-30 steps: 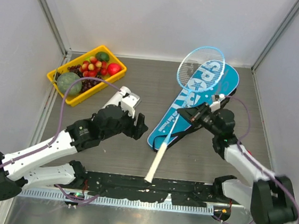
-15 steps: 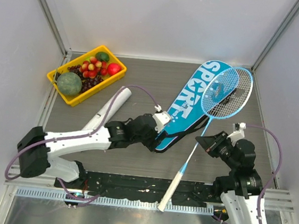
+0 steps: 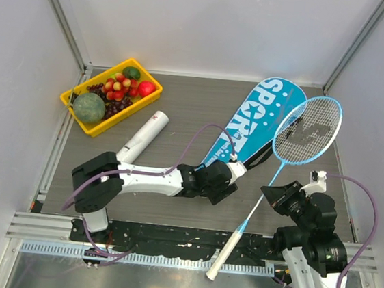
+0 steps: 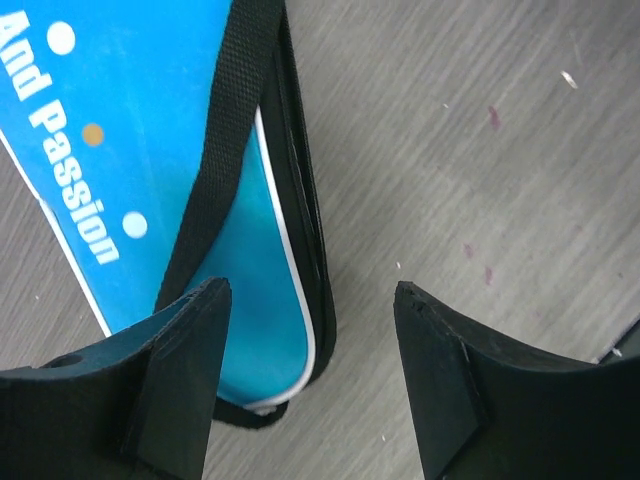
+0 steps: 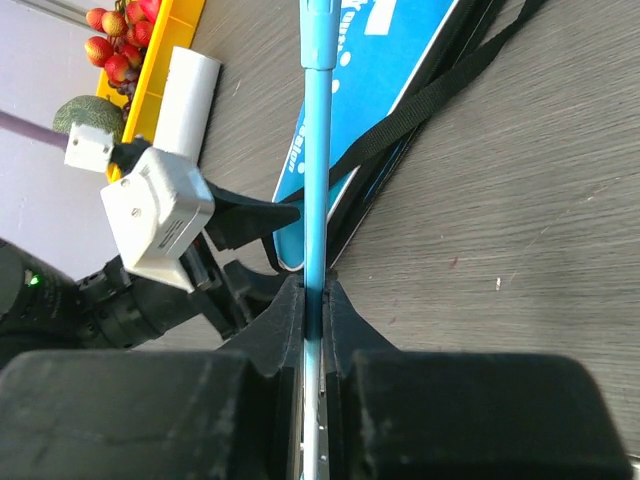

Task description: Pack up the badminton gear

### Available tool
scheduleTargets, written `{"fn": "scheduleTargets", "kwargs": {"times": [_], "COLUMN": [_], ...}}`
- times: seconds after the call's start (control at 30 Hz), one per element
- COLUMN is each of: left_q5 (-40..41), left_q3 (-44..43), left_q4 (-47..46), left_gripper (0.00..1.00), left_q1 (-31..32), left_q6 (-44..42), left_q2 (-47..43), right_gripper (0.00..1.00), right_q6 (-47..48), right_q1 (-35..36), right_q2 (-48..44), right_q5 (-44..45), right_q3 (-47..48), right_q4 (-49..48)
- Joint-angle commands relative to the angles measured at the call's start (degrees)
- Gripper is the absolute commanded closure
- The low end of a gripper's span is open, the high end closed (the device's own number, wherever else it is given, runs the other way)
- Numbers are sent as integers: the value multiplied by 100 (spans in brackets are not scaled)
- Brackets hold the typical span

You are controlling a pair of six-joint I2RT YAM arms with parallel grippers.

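One racket [image 3: 308, 131] is sitting clamped by its shaft in your right gripper [image 5: 315, 290], head near the right edge. Your left gripper [image 4: 312, 295] is hovering wide open, empty, over the near end of the bag [image 3: 252, 126], mid-table. Bagging step: next, likely gripping that end open.
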State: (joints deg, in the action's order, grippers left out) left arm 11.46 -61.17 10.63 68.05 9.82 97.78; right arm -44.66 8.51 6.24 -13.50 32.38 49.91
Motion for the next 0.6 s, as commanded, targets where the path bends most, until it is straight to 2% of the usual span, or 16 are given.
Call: {"fn": "scheduleTargets", "kwargs": {"times": [0.0, 0.17, 0.27, 0.33, 0.37, 0.43, 0.47, 0.57], "left_q5": [523, 980, 1086, 1156, 1165, 1209, 1305, 1735], "left_q3": [-448, -703, -721, -739, -739, -739, -756, -853], "left_q4": [-246, -70, -88, -53, -61, -53, -44, 193], "left_gripper": [32, 41, 52, 66, 78, 94, 99, 100], "left_q1": [15, 24, 24, 15, 15, 24, 15, 24], "left_q6": [-139, -86, -51, -7, 2, -16, -33, 63], "left_q2": [355, 734, 839, 822, 787, 717, 673, 567], "right_gripper": [95, 94, 95, 95, 95, 95, 95, 95], "right_q6": [54, 11, -86, -86, -78, -95, -130, -157], "right_q1": [-8, -8, -8, -8, -8, -8, -8, -8], "right_q2": [-132, -184, -185, -202, -202, -228, -255, -246], "right_q5": [84, 31, -91, -92, -92, -162, -206, -372], "right_q3": [102, -38, -135, -171, -197, -293, -346, -566], "right_q4": [-122, -201, -332, -333, -333, -350, -411, -482]}}
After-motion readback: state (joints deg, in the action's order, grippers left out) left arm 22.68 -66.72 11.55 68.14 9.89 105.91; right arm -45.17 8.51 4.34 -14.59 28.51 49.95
